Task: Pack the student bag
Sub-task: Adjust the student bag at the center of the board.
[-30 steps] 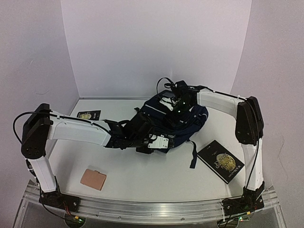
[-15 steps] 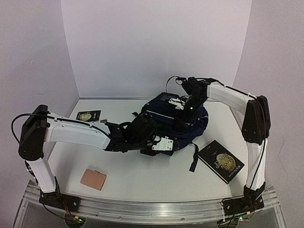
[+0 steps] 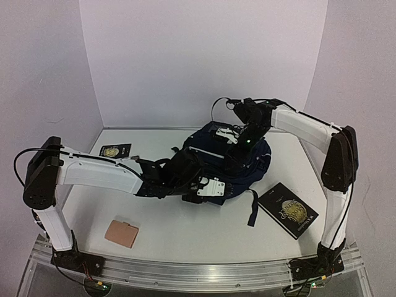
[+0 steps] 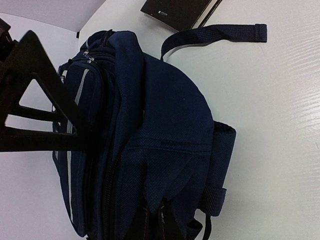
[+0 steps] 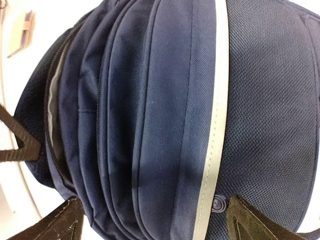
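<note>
Now the right gripper [image 3: 240, 147], jaws fully spread and empty, has lifted off the large dark navy fabric backpack [image 3: 247, 162] at the centre of the table [image 3: 185, 229], whose near edge the left gripper [image 3: 209, 187] keeps pinched, apparently for loading.

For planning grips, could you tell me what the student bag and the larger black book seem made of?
Student bag: apparently woven synthetic fabric, matte navy; weave and mesh texture show. Larger black book: likely smooth card cover with gold print; too small to confirm.
</note>
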Action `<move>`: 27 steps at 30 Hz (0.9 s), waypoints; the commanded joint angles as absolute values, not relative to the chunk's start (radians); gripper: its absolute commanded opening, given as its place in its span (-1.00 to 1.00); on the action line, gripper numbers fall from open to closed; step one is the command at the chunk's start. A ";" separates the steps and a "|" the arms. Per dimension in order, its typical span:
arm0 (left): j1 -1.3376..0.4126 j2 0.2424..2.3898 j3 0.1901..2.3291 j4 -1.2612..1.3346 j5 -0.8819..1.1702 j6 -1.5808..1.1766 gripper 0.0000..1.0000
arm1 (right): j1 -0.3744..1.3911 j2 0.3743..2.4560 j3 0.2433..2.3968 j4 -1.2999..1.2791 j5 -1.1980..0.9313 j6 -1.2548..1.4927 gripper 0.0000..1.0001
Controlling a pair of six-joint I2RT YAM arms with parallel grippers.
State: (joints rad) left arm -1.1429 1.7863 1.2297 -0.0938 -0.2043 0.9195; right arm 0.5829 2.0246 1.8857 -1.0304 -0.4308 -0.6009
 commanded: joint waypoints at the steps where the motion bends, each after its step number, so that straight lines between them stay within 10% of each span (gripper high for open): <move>1: -1.150 1.691 1.257 -0.021 -0.206 0.916 -1.00 | 0.612 2.004 1.786 -0.899 -0.281 -0.553 0.97; 27: -1.197 1.693 1.075 -0.010 -0.260 0.968 -0.92 | 0.558 2.237 1.800 -0.660 0.028 -0.487 0.89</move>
State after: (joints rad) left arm -1.1408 1.7794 1.1271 -0.0781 -0.2844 0.9550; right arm 0.6243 2.1976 1.8864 -0.6927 -0.1649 -0.5175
